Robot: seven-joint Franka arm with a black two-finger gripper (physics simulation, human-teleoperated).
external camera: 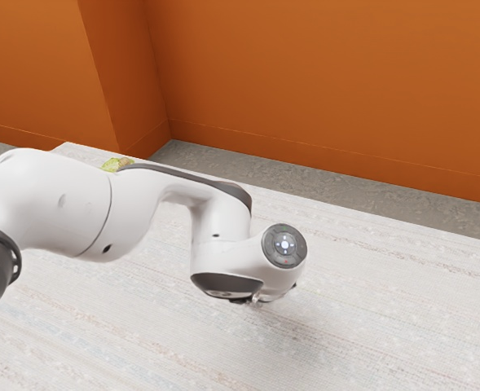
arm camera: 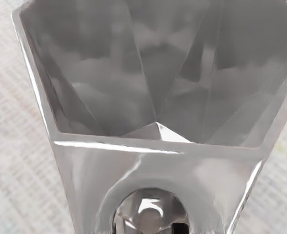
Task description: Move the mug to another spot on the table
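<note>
Little of the job can be counted as finished from where I sit. The silvery mug (arm camera: 153, 97) lies straight below the wrist camera, its open mouth facing up at the lens and its handle (arm camera: 150, 214) on the near side, with the pale table (arm camera: 7, 161) showing around it. In the exterior view my arm (external camera: 215, 236) is bent low over the table. I cannot tell whether the jaws are apart or clamped on the mug, nor whether it is lifted. By my judgement the carry and the set-down both remain.
</note>
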